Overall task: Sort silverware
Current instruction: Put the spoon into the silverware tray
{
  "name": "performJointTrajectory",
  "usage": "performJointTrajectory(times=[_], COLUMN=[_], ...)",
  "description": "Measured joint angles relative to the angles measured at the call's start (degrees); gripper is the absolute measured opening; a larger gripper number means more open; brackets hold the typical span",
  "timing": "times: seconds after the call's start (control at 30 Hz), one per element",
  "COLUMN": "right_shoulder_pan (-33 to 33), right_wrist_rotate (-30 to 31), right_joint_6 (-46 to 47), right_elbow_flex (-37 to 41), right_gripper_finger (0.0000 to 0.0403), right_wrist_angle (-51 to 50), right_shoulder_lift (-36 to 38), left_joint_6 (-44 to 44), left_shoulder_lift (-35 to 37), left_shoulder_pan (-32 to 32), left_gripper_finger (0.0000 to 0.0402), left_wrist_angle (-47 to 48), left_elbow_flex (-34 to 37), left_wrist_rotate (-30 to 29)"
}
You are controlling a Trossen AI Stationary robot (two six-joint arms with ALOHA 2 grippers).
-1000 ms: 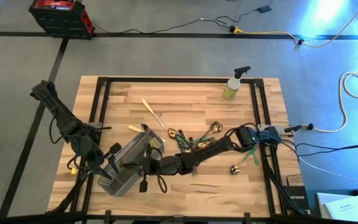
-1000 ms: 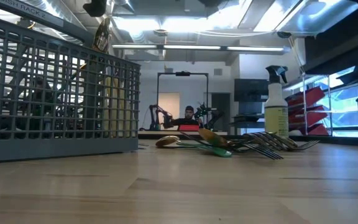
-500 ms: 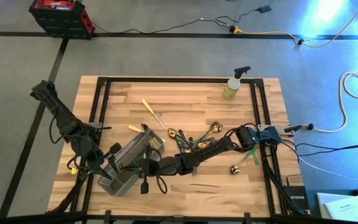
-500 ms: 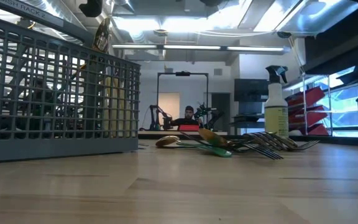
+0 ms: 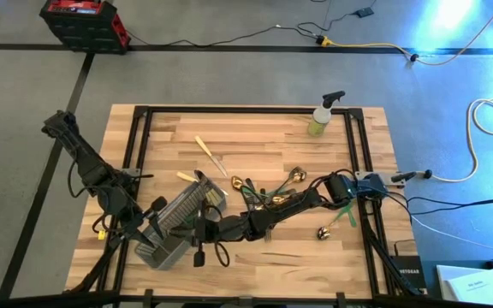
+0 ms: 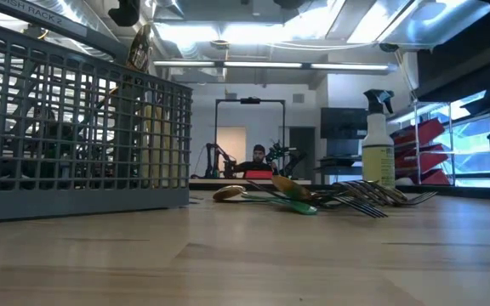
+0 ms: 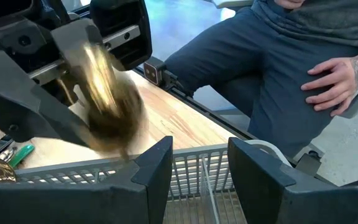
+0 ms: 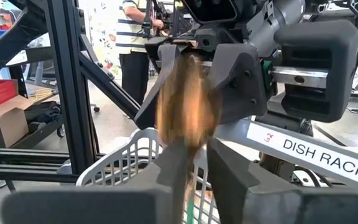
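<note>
Both arms are dark, nearly black, built of chunky jointed links with loose black cables looping beside them — the left arm (image 5: 92,175) fills the left of the high view, the right arm (image 5: 289,205) runs across its lower middle. The right arm carries a pale grey-blue block with a green strip near its base at centre right. Up close, the left gripper's fingers (image 7: 151,174) are angular matte-black blocks — the right gripper's fingers (image 8: 229,180) look the same.

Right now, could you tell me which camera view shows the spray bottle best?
The low view: the spray bottle stands upright in full side profile, dark trigger head on top, behind the forks. The high view shows it only from above, small, near the table's far edge. Neither wrist view shows it.
</note>
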State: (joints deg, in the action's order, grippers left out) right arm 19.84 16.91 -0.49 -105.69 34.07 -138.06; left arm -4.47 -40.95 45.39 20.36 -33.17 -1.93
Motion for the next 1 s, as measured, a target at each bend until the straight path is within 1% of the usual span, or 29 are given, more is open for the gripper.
performJointTrajectory(times=[0.1,0.2,0.57,0.63,0.7,0.8,0.87,1.0], right_shoulder_pan=[0.0,0.0,0.0,0.0,0.01,0.07,0.07,0.46], right_wrist_rotate=[0.01,0.02,0.02,0.02,0.01,-0.71,-2.43,-3.0], right_joint_6=[0.0,0.0,-0.13,-2.01,-4.36,-3.86,-2.88,0.38], right_elbow_flex=[0.0,0.0,0.0,0.0,0.04,0.0,-0.13,-0.01], right_gripper_finger=[0.0082,0.0095,0.0095,0.0095,0.0095,0.0095,0.0095,0.0095], right_wrist_angle=[0.06,-0.01,-0.05,-1.54,-4.54,-10.76,-17.23,-31.79], right_shoulder_lift=[0.0,0.02,0.02,0.18,1.19,4.33,6.72,9.26], left_joint_6=[0.0,0.01,0.0,0.0,0.0,0.0,0.0,0.0], left_shoulder_lift=[-0.02,-0.02,-0.02,-0.01,-0.02,-0.02,-0.02,-0.02], left_shoulder_pan=[0.01,0.0,0.0,0.0,0.01,0.0,0.01,0.0], left_gripper_finger=[0.014,0.014,0.014,0.014,0.014,0.014,0.014,0.014], left_wrist_angle=[0.02,0.02,0.01,0.02,0.02,0.02,-0.06,-0.04], left_elbow_flex=[-0.02,-0.02,-0.02,-0.02,-0.02,-0.02,-0.02,-0.02], left_wrist_rotate=[0.02,0.02,0.02,0.02,0.0,0.0,0.0,0.0])
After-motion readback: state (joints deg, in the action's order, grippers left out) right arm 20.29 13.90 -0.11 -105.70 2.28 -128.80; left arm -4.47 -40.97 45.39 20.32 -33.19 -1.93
